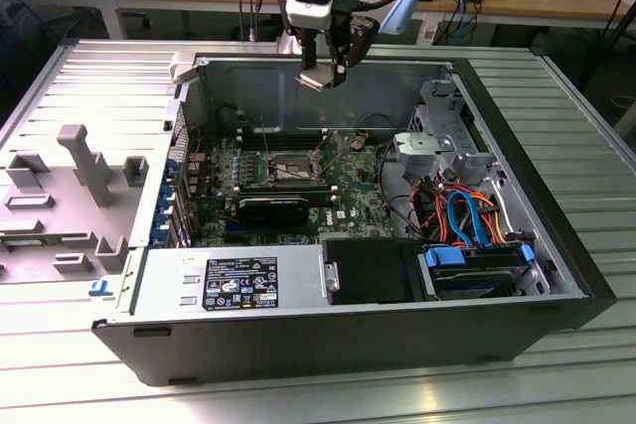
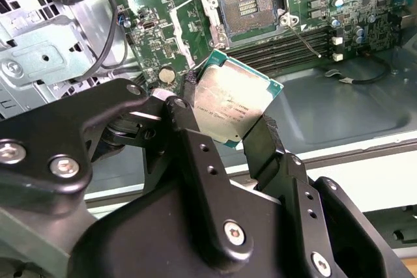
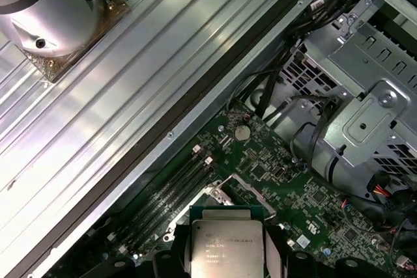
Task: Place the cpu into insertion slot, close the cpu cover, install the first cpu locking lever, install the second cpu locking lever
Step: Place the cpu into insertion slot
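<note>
My gripper point(image 1: 323, 74) hangs above the back of the open computer case point(image 1: 556, 245), shut on the cpu point(image 1: 313, 80). In the second wrist view the cpu point(image 2: 234, 105) is a silver-topped square with a green edge, tilted and pinched at two sides by the black fingers point(image 2: 267, 138). The insertion slot point(image 2: 251, 8) lies open on the green board, dark centre bare, well below the chip. Its cpu cover point(image 2: 184, 30) stands swung up beside it. A thin wire lever point(image 2: 305, 36) sticks out unlatched. In the first wrist view the cpu point(image 3: 228, 245) hides the slot beneath it.
Memory slots point(image 2: 287, 47) run beside the socket. A black ribbed block point(image 1: 273, 211) sits on the board's near side. A metal drive cage point(image 1: 437, 136) and coloured cables point(image 1: 462, 215) fill the case on the exterior view's right. The power supply point(image 1: 229, 280) is in front.
</note>
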`<state>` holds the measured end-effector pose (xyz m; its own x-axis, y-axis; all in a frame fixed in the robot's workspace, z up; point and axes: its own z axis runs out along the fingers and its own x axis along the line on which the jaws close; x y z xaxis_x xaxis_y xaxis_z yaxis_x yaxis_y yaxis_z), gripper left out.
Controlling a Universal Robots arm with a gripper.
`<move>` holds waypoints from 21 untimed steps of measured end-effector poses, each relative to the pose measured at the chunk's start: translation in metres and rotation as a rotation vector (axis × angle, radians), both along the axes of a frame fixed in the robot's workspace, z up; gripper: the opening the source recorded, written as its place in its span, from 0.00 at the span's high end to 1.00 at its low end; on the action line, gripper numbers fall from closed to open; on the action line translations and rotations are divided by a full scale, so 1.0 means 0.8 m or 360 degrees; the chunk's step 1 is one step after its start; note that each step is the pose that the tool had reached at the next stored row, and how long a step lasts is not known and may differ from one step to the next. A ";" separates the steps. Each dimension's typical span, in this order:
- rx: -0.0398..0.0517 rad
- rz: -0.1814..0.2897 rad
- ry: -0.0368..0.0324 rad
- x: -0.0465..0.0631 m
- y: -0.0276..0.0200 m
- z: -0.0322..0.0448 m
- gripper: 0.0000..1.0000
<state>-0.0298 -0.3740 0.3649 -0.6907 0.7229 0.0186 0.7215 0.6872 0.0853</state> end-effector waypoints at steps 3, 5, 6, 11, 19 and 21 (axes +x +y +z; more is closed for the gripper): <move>0.0000 -0.0036 0.0000 0.000 0.0000 -0.0003 0.46; 0.0000 -0.0064 0.0000 0.000 0.0000 -0.0004 0.46; 0.0000 -0.0081 0.0000 0.000 0.0000 -0.0005 0.46; 0.0000 -0.0173 0.0000 0.000 0.0000 -0.0010 0.46; 0.0000 -0.0232 0.0000 0.000 0.0000 -0.0012 0.46; 0.0000 -0.0232 0.0000 0.000 0.0000 -0.0012 0.46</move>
<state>-0.0299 -0.3741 0.3639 -0.5784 0.8156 0.0186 0.8136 0.5751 0.0854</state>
